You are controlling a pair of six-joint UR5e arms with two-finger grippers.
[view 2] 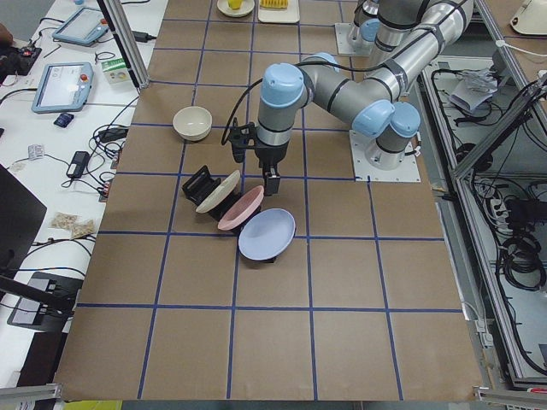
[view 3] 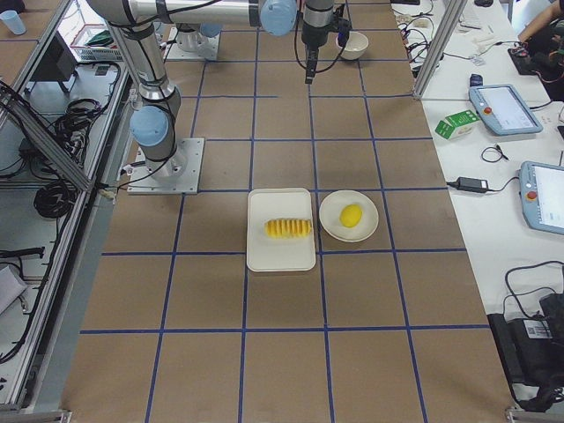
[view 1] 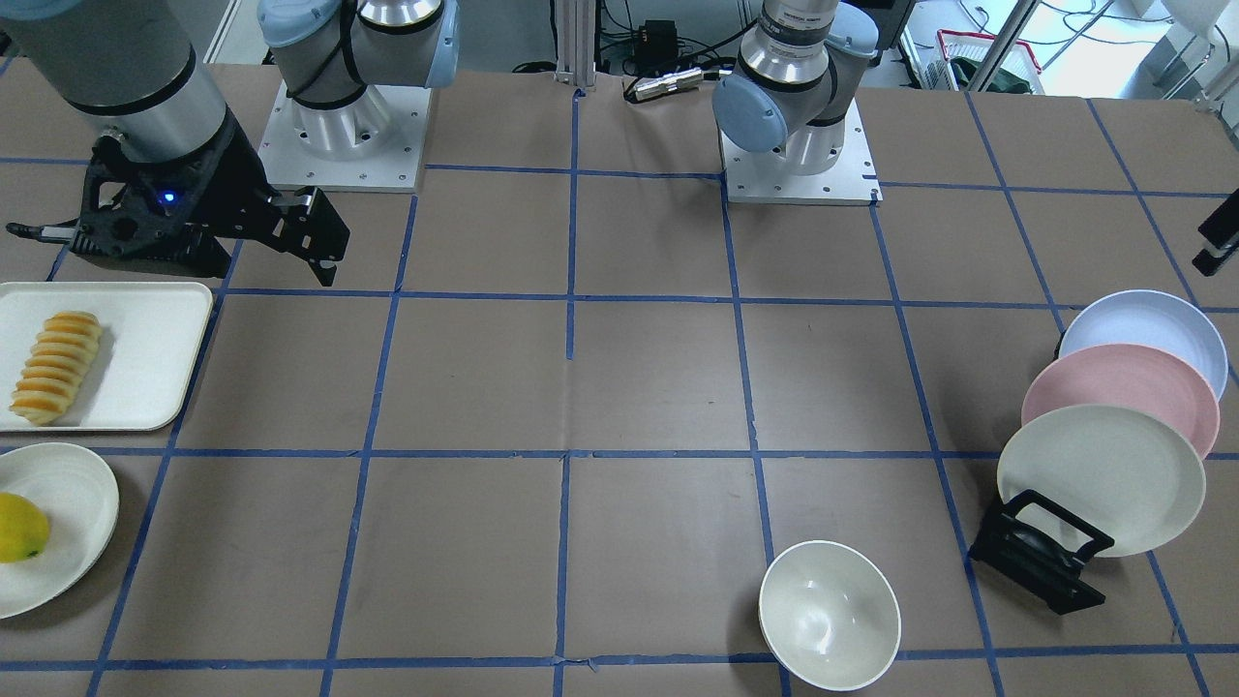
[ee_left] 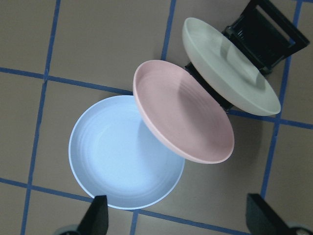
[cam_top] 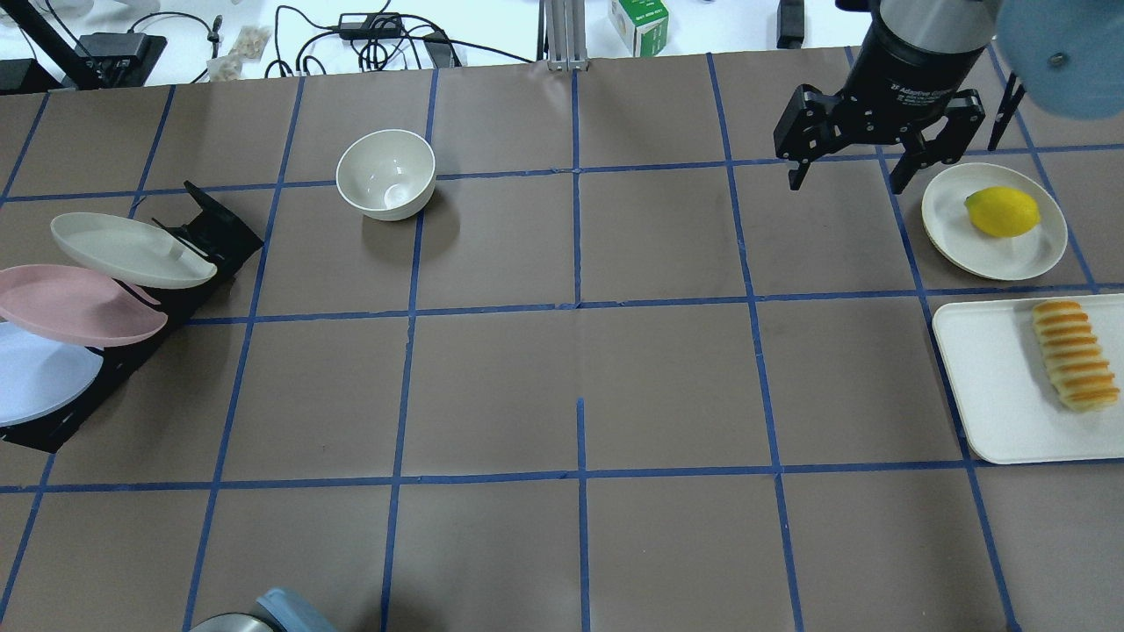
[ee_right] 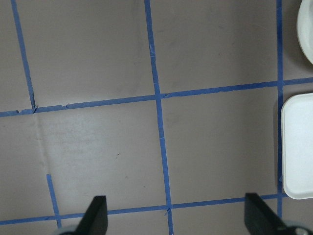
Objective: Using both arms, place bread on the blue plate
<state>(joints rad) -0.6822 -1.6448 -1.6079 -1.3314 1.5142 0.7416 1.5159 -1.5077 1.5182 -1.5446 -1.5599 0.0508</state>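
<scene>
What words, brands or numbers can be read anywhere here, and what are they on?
"Adaptive", followed by a word that is cut off: on the black collar above the right end effector.
Green carton: has print, too small to read.
Tablet screen: too blurred to read.

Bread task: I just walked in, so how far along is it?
Nothing done: the bread lies on the white tray, the blue plate sits in the rack. In hand: left claw open above the rack, right claw open near the tray. Left: every step.
</scene>
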